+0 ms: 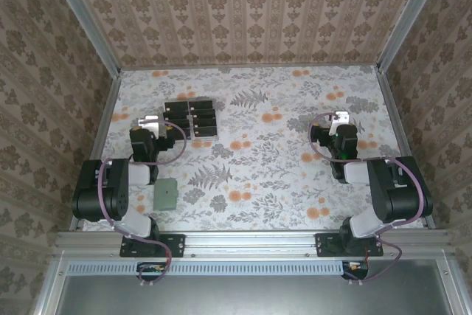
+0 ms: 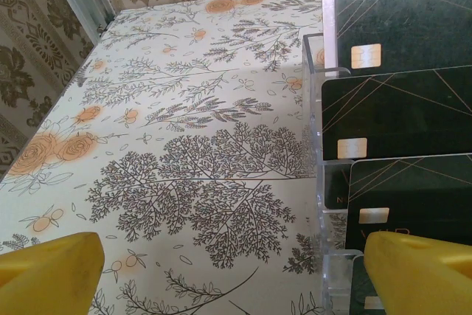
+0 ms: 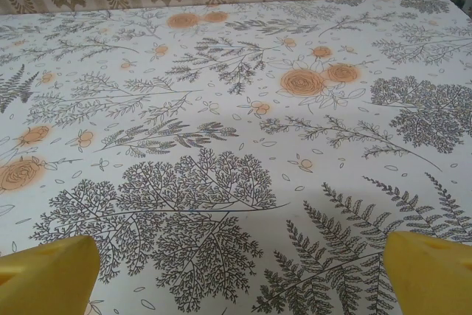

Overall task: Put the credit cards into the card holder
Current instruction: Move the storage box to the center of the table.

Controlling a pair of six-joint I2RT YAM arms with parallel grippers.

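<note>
Cards point(image 2: 398, 108) stand just beside open left fingers point(image 2: 420, 274).

- Thin black rectangular cards point(image 2: 402, 112) stand in a clear plastic slotted tray point(image 2: 313, 71). In the left wrist view, the third card from the far end bears a short row of faint gold letters just under its pale gold chip patch.
- Those letters seem to read "VIP", but they are dim and small, so the reading is unsure.
- A tiny gold mark near that card's lower left corner is too small to read.
- In the top view the cards are too small for any print to be made out.
</note>
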